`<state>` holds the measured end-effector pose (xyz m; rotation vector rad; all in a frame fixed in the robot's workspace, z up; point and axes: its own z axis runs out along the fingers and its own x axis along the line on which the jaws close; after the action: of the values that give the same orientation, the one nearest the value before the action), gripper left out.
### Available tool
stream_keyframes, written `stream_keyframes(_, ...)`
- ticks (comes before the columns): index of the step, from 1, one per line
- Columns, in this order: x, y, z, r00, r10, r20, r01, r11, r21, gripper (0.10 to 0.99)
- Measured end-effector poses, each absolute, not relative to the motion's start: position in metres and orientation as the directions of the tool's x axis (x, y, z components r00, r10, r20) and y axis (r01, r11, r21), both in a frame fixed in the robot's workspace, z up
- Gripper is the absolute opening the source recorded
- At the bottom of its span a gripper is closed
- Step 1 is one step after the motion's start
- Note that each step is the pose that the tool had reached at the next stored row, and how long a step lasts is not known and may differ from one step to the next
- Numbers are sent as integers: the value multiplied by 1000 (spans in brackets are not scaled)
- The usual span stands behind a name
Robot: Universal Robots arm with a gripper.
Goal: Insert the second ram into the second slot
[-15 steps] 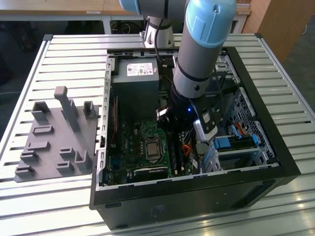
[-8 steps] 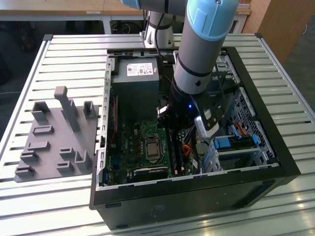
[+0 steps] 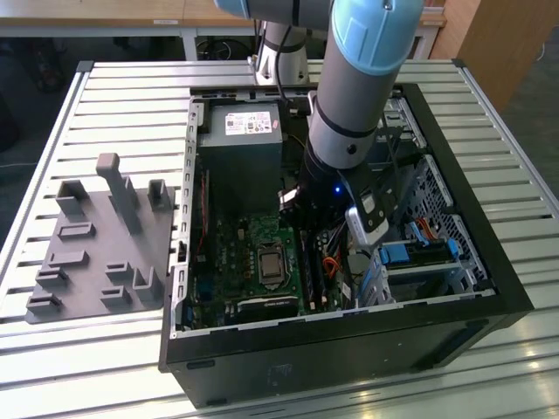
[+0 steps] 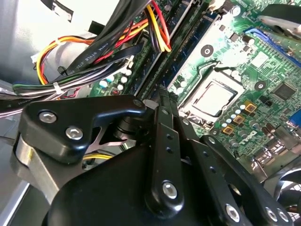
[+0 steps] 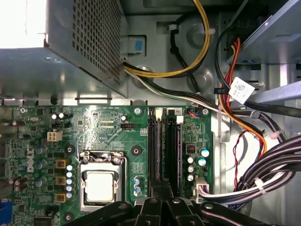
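Note:
My gripper hangs inside the open computer case, right over the memory slots beside the processor socket. In both wrist views its two fingers meet at the tips, with no gap showing. The tips sit on the upper edge of a thin dark stick, the second ram, which stands edge-on in the slot bank. I cannot tell whether the fingers pinch the stick or only rest on it. In the second wrist view the gripper points at the same slots. In the exterior view the gripper is low over the motherboard.
Bundled cables run close beside the slots. The grey power supply stands behind them and the drive cage with blue latches is on the exterior view's right. A grey fixture plate lies on the slatted table outside the case.

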<state>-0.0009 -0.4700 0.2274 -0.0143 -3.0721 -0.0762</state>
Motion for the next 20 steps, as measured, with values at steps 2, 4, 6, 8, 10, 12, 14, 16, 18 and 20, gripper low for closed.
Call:
stream_keyframes(2,-1,-470,227,-998,8,69,11,999,49,106)
stream_keyframes(4,-1,-470,226,-998,8,69,11,999,49,106)
stream_keyframes(6,-1,-470,225,-998,8,69,11,999,49,106)
stream_keyframes(8,-1,-470,224,-998,8,69,11,999,49,106)
stream_keyframes(10,-1,-470,223,-998,8,69,11,999,49,106)
stream_keyframes(12,-1,-470,221,-998,8,69,11,999,49,106)
stream_keyframes(14,-1,-470,220,-998,8,69,11,999,49,106)
stream_keyframes(16,-1,-470,219,-998,8,69,11,999,48,106)
stream_keyframes(18,-1,-470,218,-998,8,69,11,999,49,106)
stream_keyframes(20,-1,-470,216,-998,8,69,11,999,48,106)
